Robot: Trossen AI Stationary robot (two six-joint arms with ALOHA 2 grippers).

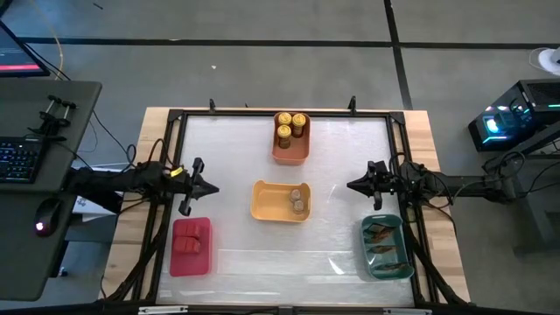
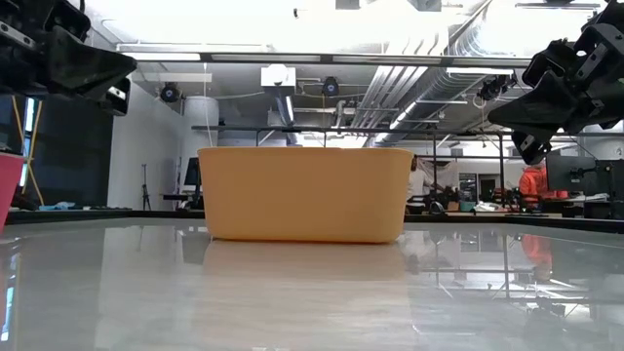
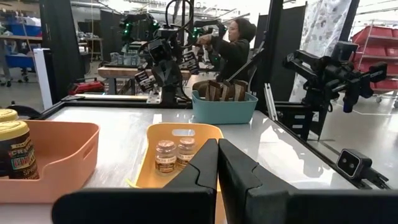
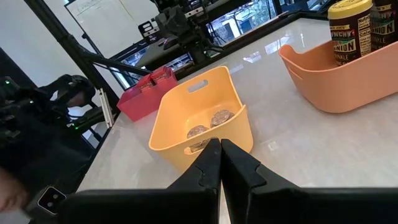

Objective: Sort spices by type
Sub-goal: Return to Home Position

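Note:
The spices sit sorted in four bins. Three yellow-lidded jars (image 1: 291, 127) stand in the orange bin (image 1: 291, 150). Two short grey-brown jars (image 1: 299, 199) stand in the yellow bin (image 1: 271, 203). Red tins (image 1: 192, 238) fill the red bin (image 1: 191, 262). Brownish packets (image 1: 383, 245) lie in the teal bin (image 1: 367, 236). My left gripper (image 1: 215, 188) hovers shut above the table's left side, left of the yellow bin. My right gripper (image 1: 349, 185) hovers shut above the right side, pointing at the yellow bin (image 4: 180, 118).
A black frame (image 1: 262, 114) rims the glossy table. The yellow bin (image 2: 304, 192) stands at the middle. A person (image 3: 236, 46) sits in the room beyond the table's right side. A desk with a keyboard (image 1: 17, 162) stands left of the table.

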